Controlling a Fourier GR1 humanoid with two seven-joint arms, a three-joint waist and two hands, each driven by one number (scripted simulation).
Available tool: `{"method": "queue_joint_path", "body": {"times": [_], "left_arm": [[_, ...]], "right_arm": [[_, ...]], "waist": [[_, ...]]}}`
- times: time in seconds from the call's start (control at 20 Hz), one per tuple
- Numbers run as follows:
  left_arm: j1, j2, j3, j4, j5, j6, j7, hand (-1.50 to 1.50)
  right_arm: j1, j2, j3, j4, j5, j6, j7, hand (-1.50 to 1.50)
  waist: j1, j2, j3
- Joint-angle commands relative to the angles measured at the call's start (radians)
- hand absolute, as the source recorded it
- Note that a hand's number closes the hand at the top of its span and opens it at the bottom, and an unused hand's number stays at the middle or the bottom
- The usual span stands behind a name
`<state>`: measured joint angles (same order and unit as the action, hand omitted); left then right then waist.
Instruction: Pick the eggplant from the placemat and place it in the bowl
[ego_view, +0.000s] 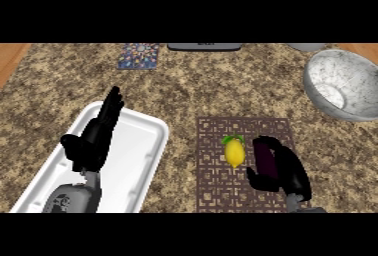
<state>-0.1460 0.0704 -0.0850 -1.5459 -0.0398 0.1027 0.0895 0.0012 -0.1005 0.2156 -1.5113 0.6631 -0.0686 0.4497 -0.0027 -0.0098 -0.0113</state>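
Note:
A dark purple eggplant lies on the brown patterned placemat, right of a yellow lemon. My right hand is curled round the eggplant from its right side and hides much of it; the eggplant rests on the mat. The speckled grey bowl stands at the upper right of the counter, well away from the hand. My left hand stays open, fingers up, over the white tray at the left.
A white rectangular tray lies at the lower left. A small patterned blue card and a dark object sit at the counter's far edge. Another grey rim shows at the top right.

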Motion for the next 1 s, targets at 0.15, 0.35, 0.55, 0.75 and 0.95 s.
{"method": "queue_joint_path", "body": {"times": [0.15,0.35,0.55,0.75,0.95], "left_arm": [[0.006,0.006,0.029,0.034,0.009,-0.02,-0.029,0.0],[-0.007,0.027,0.045,0.04,0.029,-0.046,-0.025,0.0],[0.018,-0.007,-0.002,-0.022,-0.003,-0.013,0.002,0.0],[0.012,0.014,0.031,-0.001,0.015,-0.028,0.009,0.0],[-0.006,-0.01,0.03,0.053,-0.018,0.008,-0.041,0.0]], "right_arm": [[-0.021,0.08,0.039,0.012,-0.009,0.0,0.0,1.5],[-0.047,0.0,-0.006,-0.052,-0.184,0.112,-0.242,1.5],[-0.095,-0.049,-0.059,-0.151,-0.304,0.189,-0.39,1.5],[-0.032,-0.056,-0.08,-0.298,-0.321,0.153,-0.478,1.5],[-0.041,-0.074,-0.097,-0.507,-0.272,0.12,-0.391,1.5]], "waist": [[0.003,0.01,0.011],[0.002,0.01,0.012],[0.003,0.007,0.012],[-0.007,0.007,0.011],[-0.018,0.006,0.01]]}}
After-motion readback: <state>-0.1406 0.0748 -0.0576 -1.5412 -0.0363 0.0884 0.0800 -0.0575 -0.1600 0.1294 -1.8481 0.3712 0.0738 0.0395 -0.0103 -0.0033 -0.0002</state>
